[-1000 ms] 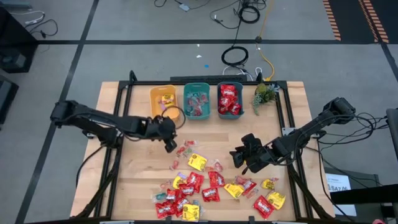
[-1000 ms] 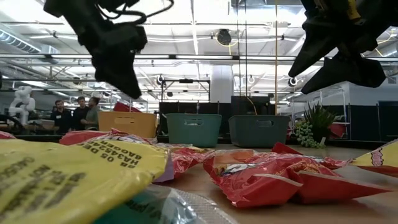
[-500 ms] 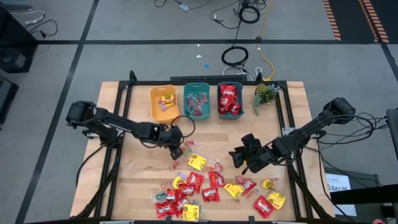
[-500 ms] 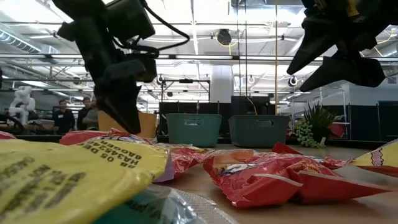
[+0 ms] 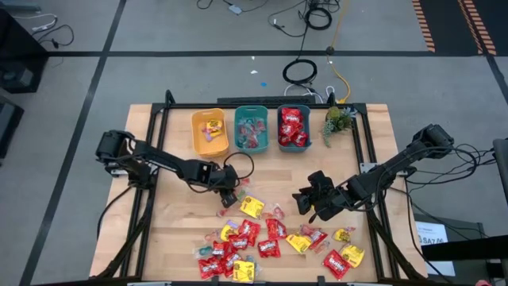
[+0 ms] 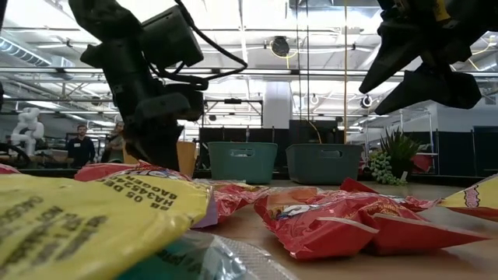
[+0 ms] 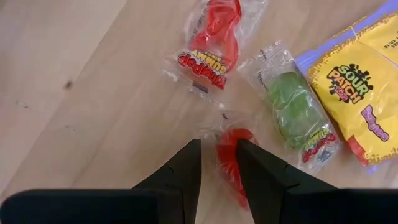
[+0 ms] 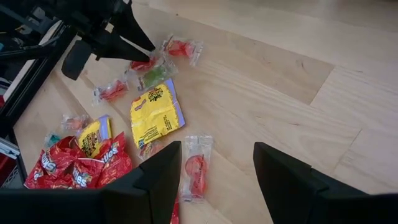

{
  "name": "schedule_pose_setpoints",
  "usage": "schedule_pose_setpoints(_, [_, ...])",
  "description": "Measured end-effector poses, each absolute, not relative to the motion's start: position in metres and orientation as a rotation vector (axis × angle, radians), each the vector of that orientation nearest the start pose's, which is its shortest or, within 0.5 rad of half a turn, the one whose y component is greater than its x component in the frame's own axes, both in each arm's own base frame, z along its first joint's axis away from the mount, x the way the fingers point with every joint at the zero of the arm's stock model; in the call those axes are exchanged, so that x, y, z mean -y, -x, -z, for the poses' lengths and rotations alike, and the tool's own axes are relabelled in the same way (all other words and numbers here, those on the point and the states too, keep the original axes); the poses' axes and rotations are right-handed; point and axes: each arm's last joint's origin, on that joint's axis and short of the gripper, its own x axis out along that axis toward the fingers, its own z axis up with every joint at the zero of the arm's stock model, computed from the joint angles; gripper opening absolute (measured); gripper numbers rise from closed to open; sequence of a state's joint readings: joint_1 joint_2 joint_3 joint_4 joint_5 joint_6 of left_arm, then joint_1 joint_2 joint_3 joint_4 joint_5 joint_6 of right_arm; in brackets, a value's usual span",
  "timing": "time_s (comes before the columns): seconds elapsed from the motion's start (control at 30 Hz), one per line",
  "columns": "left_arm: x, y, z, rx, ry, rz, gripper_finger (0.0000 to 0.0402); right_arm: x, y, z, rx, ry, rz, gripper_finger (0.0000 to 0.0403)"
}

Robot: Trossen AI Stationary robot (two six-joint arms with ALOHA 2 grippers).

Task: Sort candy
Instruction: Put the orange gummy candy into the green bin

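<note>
From above, my left gripper (image 5: 228,194) sits just left of the middle of the frame, right at the top edge of the candy (image 5: 274,238) that spreads across the lower middle. My right gripper (image 5: 311,203) hangs right of the middle, its fingers about half open with nothing between them. Three bins (image 5: 252,129) stand in a row above the middle. From up here I can't see what my left fingers are doing — they are too small.

From the low camera, the left gripper (image 6: 156,152) comes down at the left, and its tips are hidden behind a big yellow packet (image 6: 85,218). The right arm shows only at the upper right, cut off by the top edge.

In my left wrist camera, the fingers (image 7: 180,171) at the bottom middle are partly spread around one end of a small clear-wrapped red sweet (image 7: 231,160). They do not pinch it yet. The slippery wrapper could slide out, or I might catch the green sweet (image 7: 292,112) lying close by.

In my right wrist camera, a clear-wrapped red piece (image 8: 196,167) lies between my own spread fingers, low in the frame. The left gripper (image 8: 143,46) shows at the upper left — if I move both arms now, they could bump.
</note>
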State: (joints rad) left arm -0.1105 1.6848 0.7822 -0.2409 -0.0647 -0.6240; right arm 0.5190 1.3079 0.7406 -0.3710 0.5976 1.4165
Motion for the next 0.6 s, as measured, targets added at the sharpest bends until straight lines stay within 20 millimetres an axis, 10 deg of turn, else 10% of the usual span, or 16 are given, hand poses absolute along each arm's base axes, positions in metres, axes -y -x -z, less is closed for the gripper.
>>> schedule_pose_setpoints(0.6, [0.038,-0.279,-0.145,-1.175,0.357,-0.28,0.0004,-0.107,-0.22,-0.203,-0.571,-0.838,0.584,0.0192])
